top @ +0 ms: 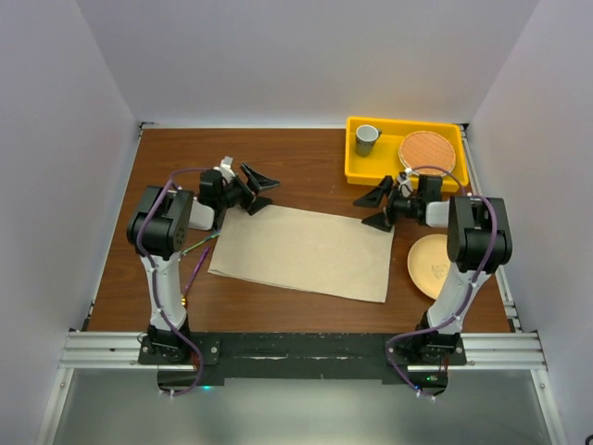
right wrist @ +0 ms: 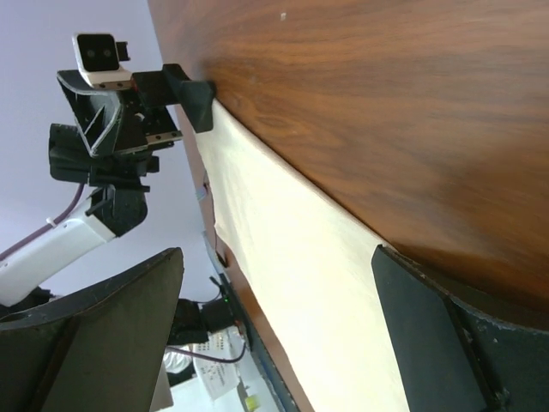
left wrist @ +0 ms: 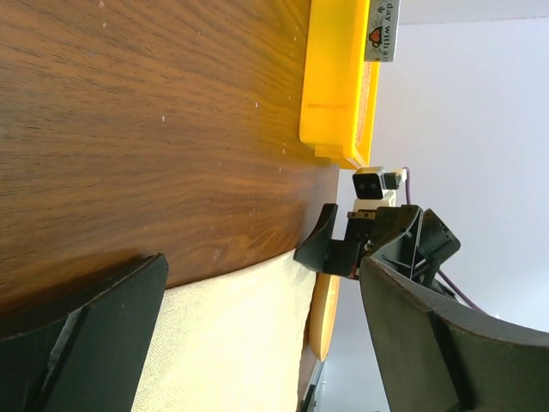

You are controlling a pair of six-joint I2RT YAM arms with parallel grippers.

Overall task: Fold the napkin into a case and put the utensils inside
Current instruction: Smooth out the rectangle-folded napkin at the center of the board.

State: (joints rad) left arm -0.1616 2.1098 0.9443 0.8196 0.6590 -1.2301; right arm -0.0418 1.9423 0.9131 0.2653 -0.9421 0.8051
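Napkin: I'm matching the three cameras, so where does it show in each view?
Top external: the napkin lies flat at the centre of the table.
Left wrist: bottom centre, below the wood.
Right wrist: a pale diagonal band, upper left to bottom right.
Shared landmark: the napkin's long edge against the dark wood.

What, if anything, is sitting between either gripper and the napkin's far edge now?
Nothing visible. The left gripper and right gripper sit with jaws open at the far edge of the flat napkin, with only bare table between. The yellow tray and plate lie off to the right.
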